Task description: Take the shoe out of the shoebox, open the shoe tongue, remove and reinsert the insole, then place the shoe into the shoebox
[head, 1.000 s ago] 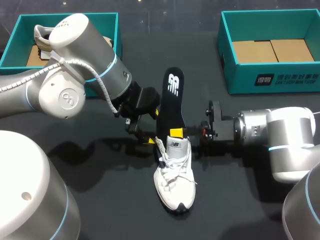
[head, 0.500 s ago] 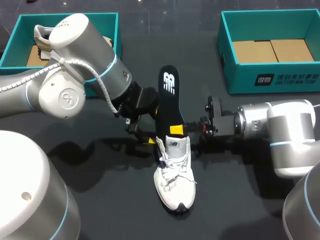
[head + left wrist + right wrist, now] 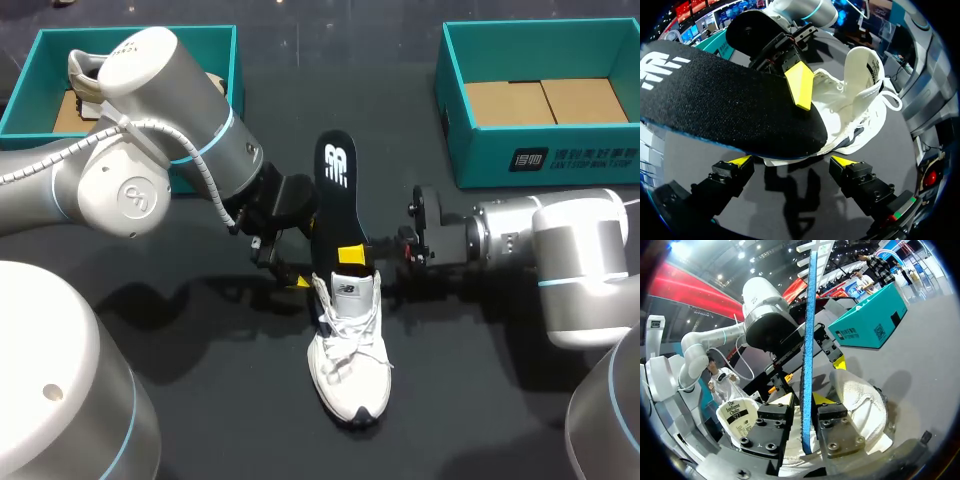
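A white shoe (image 3: 346, 350) lies on the black table, its tongue pulled up, also seen in the left wrist view (image 3: 860, 100) and the right wrist view (image 3: 862, 405). A black insole (image 3: 338, 195) with a white logo reaches from the shoe's opening toward the far side. My right gripper (image 3: 352, 260) is shut on the insole's lower end, just above the shoe's heel. The insole (image 3: 807, 340) shows edge-on between that gripper's fingers (image 3: 805, 427). My left gripper (image 3: 292, 276) stands open beside the heel. Its yellow tips are both to the left of the insole (image 3: 725, 110) and heel without touching (image 3: 791, 161).
A teal box (image 3: 30, 70) at the back left holds another shoe (image 3: 85, 75), partly behind my left arm. A second teal box (image 3: 540, 165) at the back right shows only its cardboard floor. My two arms crowd the middle of the table.
My right gripper has moved slightly left and away with the insole, whose far end has swung a little to the left. The left arm and the shoe have not moved.
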